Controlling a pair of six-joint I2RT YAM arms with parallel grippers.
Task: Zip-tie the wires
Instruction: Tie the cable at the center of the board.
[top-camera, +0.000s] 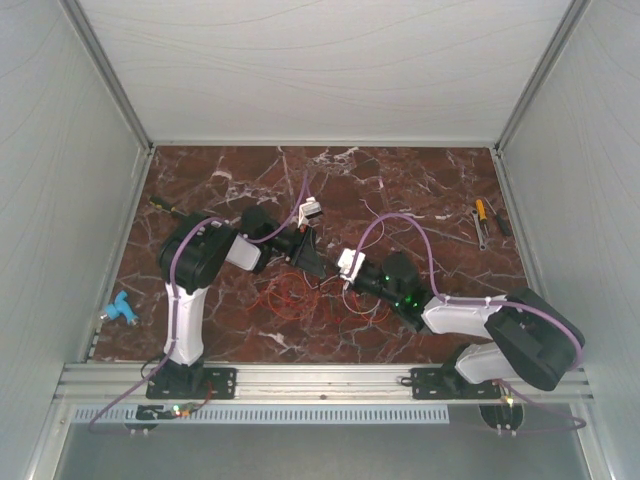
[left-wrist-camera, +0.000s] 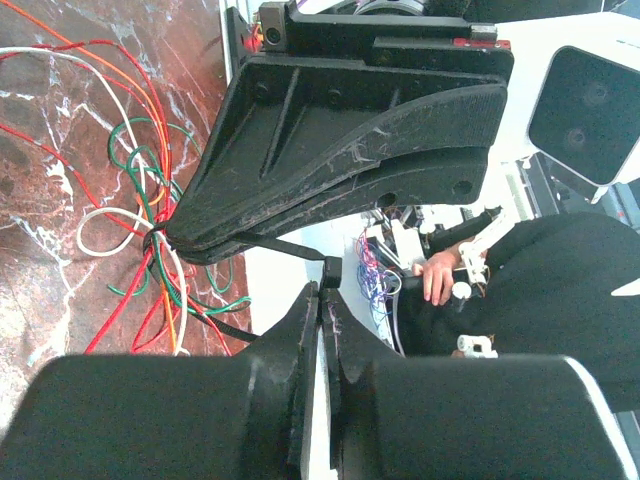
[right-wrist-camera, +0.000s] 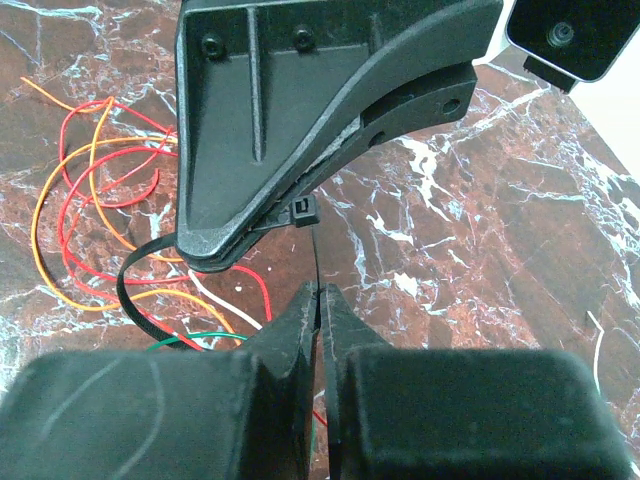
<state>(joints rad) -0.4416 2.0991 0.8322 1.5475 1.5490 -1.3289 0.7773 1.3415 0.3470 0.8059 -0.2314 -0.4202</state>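
Left gripper (left-wrist-camera: 322, 296) and right gripper (right-wrist-camera: 318, 295) were both clamped shut on the zip tie (right-wrist-camera: 127, 290), which looped around the wires (left-wrist-camera: 163, 275) at lower middle.

Tabletop (top-camera: 420, 180) glossy red-brown marble look; right gripper (left-wrist-camera: 170, 238) matt black plastic, finely scratched; zip tie (right-wrist-camera: 300, 213) smooth black plastic; wires (left-wrist-camera: 160, 285) shiny plastic-sheathed.

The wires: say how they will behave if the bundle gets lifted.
Probably floppy: the wires lie in loose loops on the marble table. Likely light, since each strand is very thin. They may tangle or trail, as red, orange, white and green strands cross one another.
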